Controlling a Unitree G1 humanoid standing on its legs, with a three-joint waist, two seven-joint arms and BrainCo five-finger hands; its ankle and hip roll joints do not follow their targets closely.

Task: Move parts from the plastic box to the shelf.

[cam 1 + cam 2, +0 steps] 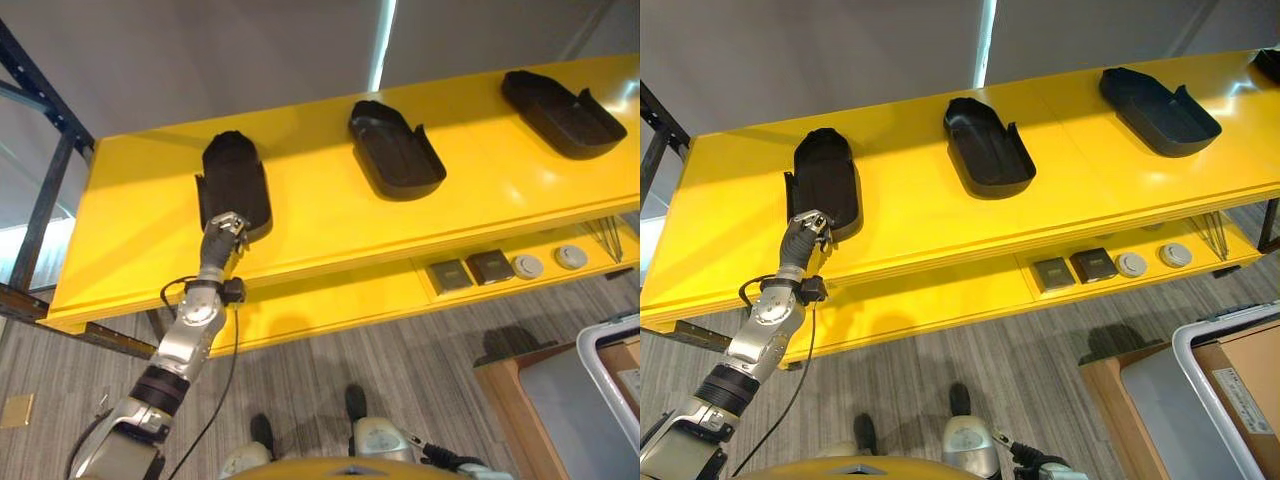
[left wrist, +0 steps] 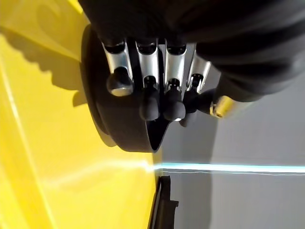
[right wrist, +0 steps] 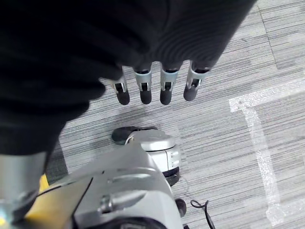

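Your left hand (image 1: 226, 232) reaches up to the yellow shelf (image 1: 330, 215), its fingers (image 2: 148, 100) curled round the near end of the leftmost black part (image 1: 235, 180). Three more black parts lie further right on the shelf, well apart. Your right hand (image 3: 152, 90) hangs above the floor, fingers relaxed, holding nothing

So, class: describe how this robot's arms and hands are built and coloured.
The left hand and right hand each carry a row of silver fingers ending in rounded dark tips, under a dark ribbed cover over the back and wrist. The left arm is jointed silver-grey metal with black bands.
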